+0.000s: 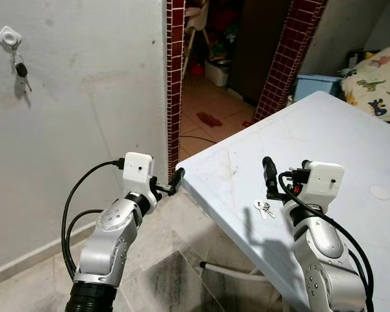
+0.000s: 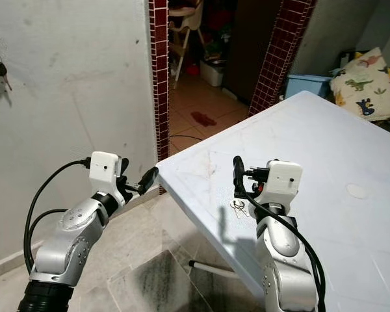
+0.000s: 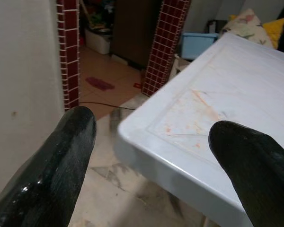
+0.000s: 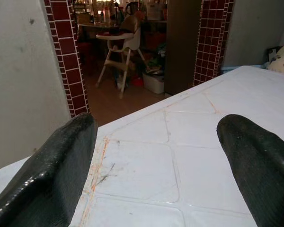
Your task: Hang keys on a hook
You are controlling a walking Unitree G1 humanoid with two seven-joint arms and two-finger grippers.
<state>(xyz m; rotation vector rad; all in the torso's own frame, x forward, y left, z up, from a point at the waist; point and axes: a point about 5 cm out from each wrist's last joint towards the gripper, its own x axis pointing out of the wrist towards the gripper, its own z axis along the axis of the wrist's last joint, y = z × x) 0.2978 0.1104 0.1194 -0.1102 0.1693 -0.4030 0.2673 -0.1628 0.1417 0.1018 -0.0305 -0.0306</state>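
Left eye view: keys (image 1: 264, 208) lie ungrasped on the tabletop (image 1: 351, 149) beside the right end effector (image 1: 270, 177), fingers spread. Left end effector (image 1: 177, 181) hovers open. Wall hook (image 1: 8, 37), already holding another key, awaits.

A small bunch of silvery keys (image 1: 264, 208) lies flat on the white table (image 1: 351, 149), near the table's front corner and a little in from its edge. The keys are fanned slightly apart, joined at one end; finer detail is too small to tell. Well apart from the table, high on the grey wall, sits a small white hook (image 1: 8, 37). A second set, with a dark-headed key (image 1: 21, 70), already hangs straight down from that hook, against the wall.
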